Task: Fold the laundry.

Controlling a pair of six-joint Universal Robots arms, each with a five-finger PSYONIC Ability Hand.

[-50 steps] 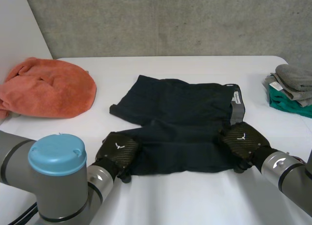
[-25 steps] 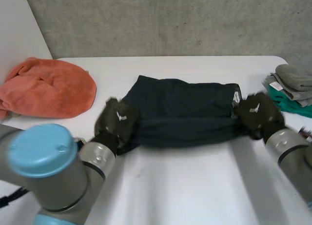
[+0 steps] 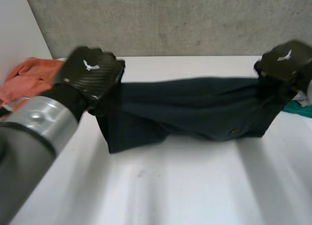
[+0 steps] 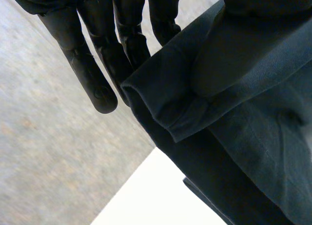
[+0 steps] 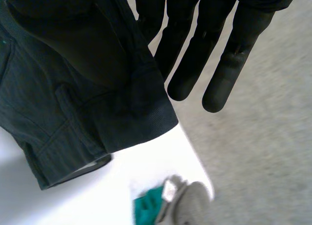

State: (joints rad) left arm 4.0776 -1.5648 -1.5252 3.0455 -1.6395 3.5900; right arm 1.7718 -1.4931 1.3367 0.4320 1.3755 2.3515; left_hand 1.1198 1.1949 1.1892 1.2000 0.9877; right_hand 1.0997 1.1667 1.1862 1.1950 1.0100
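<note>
Head view: dark shorts (image 3: 195, 108) strung above white table (image 3: 185, 186), long axis crosswise.
One end pinched in left hand (image 3: 90, 73), other in right hand (image 3: 285, 59), straight fingers (image 4: 92, 73) seemingly behind cloth pressed by bare thumbs; both hands level above table, equally near; free edge hanging toward table.

Bright, even light falls from above on the white table (image 3: 195, 186), which looks almost washed out. The dark shorts (image 3: 195, 108), held up between the left hand (image 3: 90, 71) and the right hand (image 3: 285, 59), cast a soft, pale shadow on the table beneath them. Just beside the right hand's fingers (image 5: 187, 73) the cloth goes near black. The left arm's metal cuff (image 3: 39, 117) carries a dull highlight.
</note>
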